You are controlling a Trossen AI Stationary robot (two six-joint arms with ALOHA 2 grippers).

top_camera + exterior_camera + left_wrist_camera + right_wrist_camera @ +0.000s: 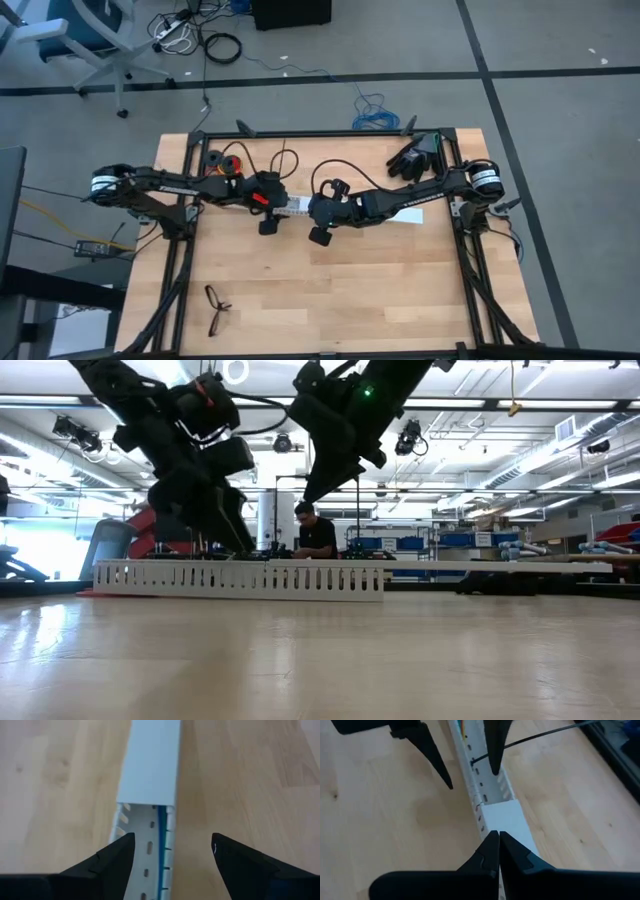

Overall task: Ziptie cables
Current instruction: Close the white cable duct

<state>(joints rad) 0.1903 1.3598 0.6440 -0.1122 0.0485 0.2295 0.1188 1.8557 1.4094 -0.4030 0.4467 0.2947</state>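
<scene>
Both arms meet over the middle of the wooden tabletop [330,290], just above centre in the high view. The left hand [172,857] is released, its two dark fingers [112,860] spread, one over a white slotted rail [150,780] and the other off to one side, without touching it. Inside the open part of the rail a blue strand of the cables [160,850] runs along its length; in the right wrist view yellow and orange strands show at the rail's far end, top centre of the frame. The ziptie [540,737], a thin black strip, sticks out from the rail toward the upper right of that frame. The right hand [498,847] is clenched, empty, its tips over the capped end of the rail. A pair of glasses [217,305] lies at lower left in the high view.
</scene>
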